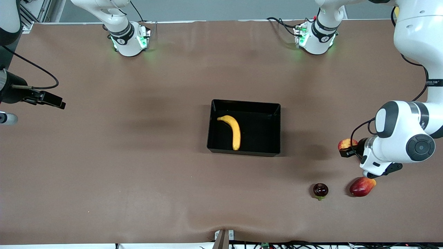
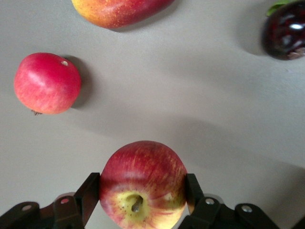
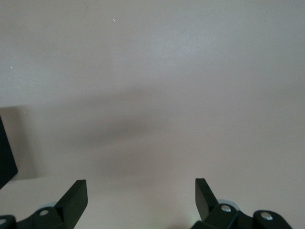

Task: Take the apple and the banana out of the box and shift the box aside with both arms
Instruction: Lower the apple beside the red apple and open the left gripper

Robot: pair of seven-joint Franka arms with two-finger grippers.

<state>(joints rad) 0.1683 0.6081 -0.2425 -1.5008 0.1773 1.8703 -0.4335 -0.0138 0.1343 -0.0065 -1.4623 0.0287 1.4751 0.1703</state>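
The black box [image 1: 275,129] sits mid-table with the yellow banana [image 1: 234,130] lying in it. My left gripper [image 1: 347,151] is shut on the red-and-yellow apple [image 1: 346,143], over the table at the left arm's end. In the left wrist view both fingers [image 2: 88,195] press the sides of the apple [image 2: 143,183], stem end toward the camera. My right gripper [image 1: 55,101] is open and empty over bare table at the right arm's end; its fingers [image 3: 74,198] stand wide apart. A corner of the box [image 3: 5,157] shows at the edge of the right wrist view.
A dark maroon fruit [image 1: 320,190] and a red-orange mango [image 1: 362,186] lie nearer the front camera than the held apple. The left wrist view also shows the mango [image 2: 119,9], the maroon fruit [image 2: 286,29] and another round red fruit [image 2: 46,83] on the table.
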